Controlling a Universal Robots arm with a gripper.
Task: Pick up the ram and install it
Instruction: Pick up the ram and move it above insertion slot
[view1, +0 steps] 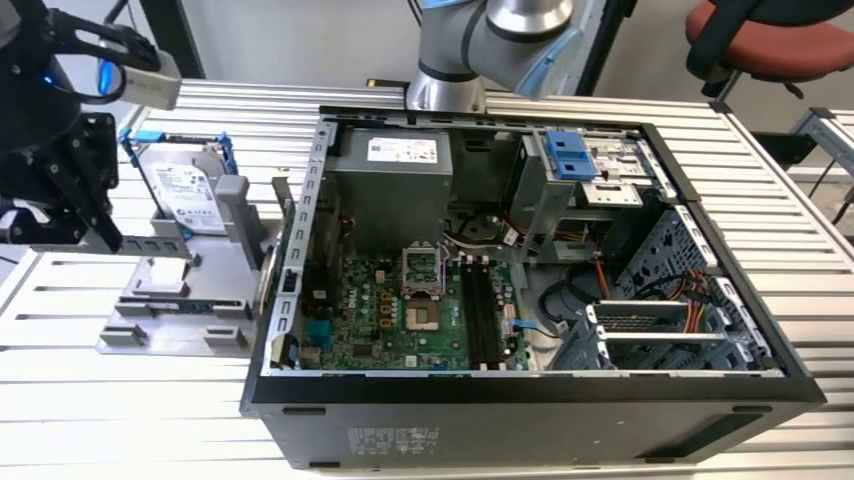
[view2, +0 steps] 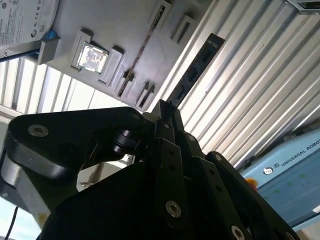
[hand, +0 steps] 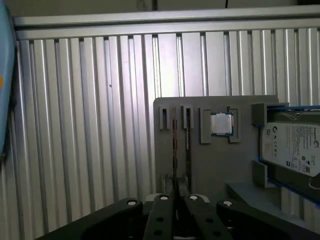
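The ram (view2: 197, 65), a long thin dark strip with a row of black chips, sticks out from between my fingertips over the slatted table. In the first wrist view the ram (hand: 174, 150) shows edge-on, rising from my gripper (hand: 175, 196) in front of the grey fixture. My gripper (view2: 165, 114) is shut on the middle of it. In the exterior view my black gripper (view1: 64, 215) hangs at the far left, left of the fixture and well away from the open computer case (view1: 534, 395). The long black slots (view1: 478, 300) lie on the motherboard inside the case.
The grey fixture (view1: 174, 310) carries a silver hard drive (view1: 187, 190) in a blue frame, a square processor chip (hand: 221, 124), and another thin strip (view2: 145, 50) standing on edge in its slots. The case walls rise around the motherboard. A red office chair (view1: 774, 40) stands behind the table.
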